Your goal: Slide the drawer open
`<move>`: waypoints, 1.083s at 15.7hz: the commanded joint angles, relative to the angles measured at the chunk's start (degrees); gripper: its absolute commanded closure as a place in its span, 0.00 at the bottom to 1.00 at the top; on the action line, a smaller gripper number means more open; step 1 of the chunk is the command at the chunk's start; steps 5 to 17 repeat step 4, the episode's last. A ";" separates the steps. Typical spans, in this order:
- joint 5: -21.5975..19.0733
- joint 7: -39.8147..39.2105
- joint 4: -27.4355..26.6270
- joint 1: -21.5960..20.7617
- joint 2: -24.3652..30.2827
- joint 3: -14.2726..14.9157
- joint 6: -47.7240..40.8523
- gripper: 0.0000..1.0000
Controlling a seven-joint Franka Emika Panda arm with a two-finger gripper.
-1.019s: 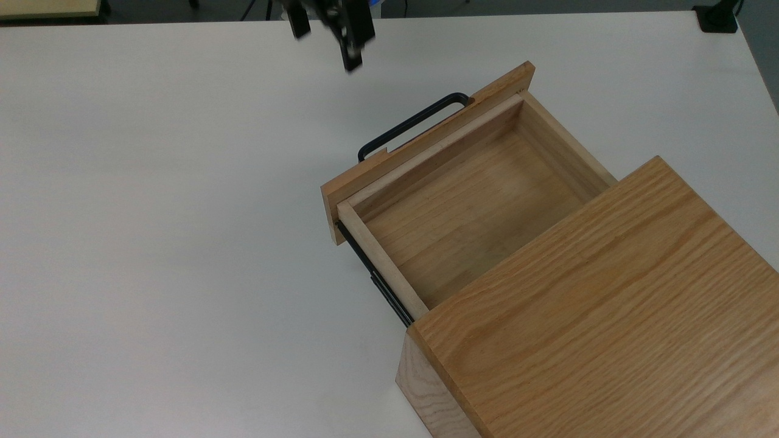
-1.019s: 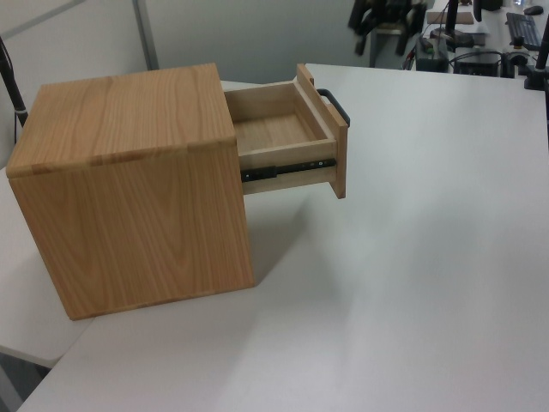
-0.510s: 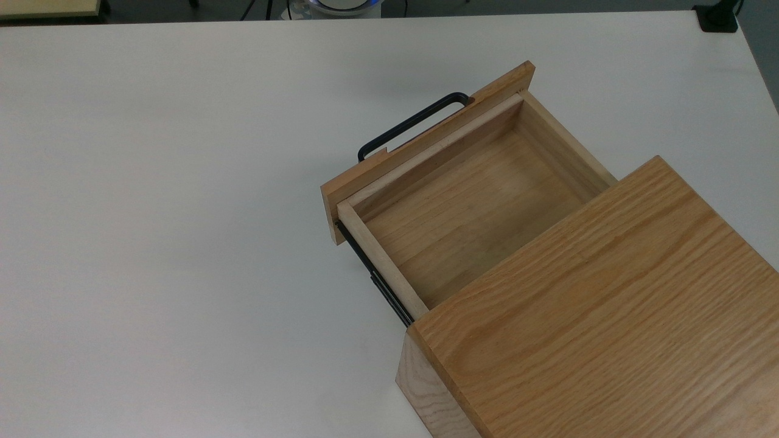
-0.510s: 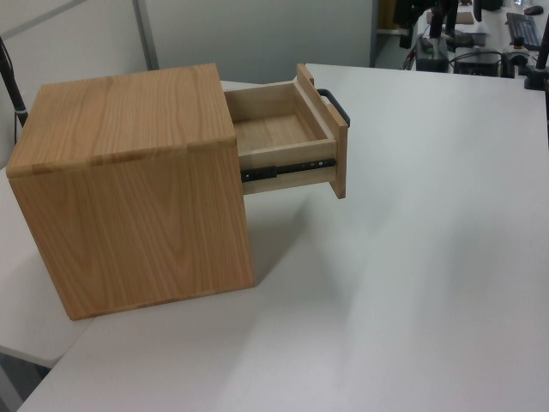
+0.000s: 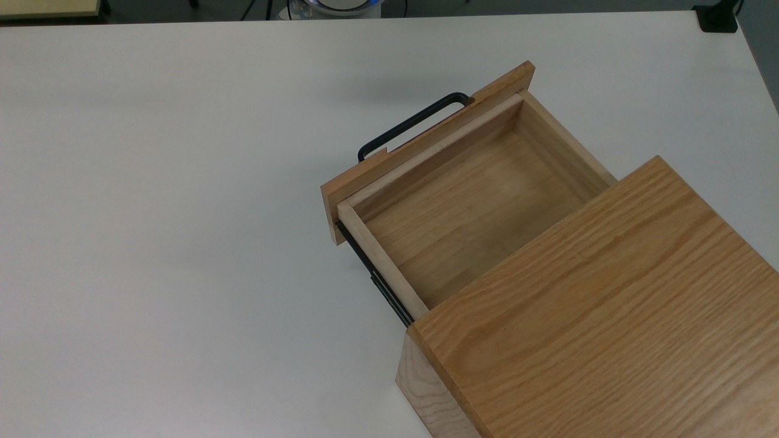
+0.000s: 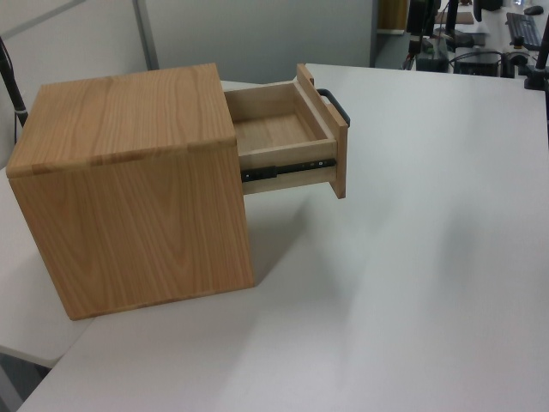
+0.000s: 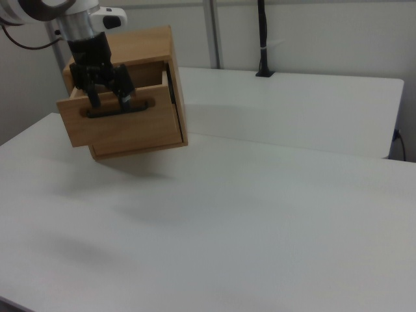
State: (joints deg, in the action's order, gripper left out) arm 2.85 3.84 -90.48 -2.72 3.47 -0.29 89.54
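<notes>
One white counter [image 5: 152, 243] carries an oak box [image 5: 596, 304] toward the corner at the top view's lower right. The drawer [image 5: 468, 207] stands pulled well out of it toward the counter's middle, tray bare and side rails showing. Its black handle [image 5: 414, 121] is free of any grip. The tool [image 7: 110, 102] hangs with fingers spread, holding nothing. The sliding step looks done; any further opening would call for re-gripping the handle and pulling straight along the rails.

top view looks down close over the drawer [image 5: 462, 201]; left view sits beside the casing [image 6: 137, 189]; right view faces its front from farther off.
</notes>
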 commanded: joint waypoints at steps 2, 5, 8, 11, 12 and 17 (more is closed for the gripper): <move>1.98 -1.56 -1.37 -1.50 0.48 0.99 1.95 0.00; 1.98 -1.82 -1.36 -1.41 0.40 0.91 1.95 0.00; 1.98 -1.82 -1.36 -1.41 0.40 0.91 1.95 0.00; 1.98 -1.82 -1.36 -1.41 0.40 0.91 1.95 0.00; 1.98 -1.82 -1.36 -1.41 0.40 0.91 1.95 0.00; 1.98 -1.82 -1.36 -1.41 0.40 0.91 1.95 0.00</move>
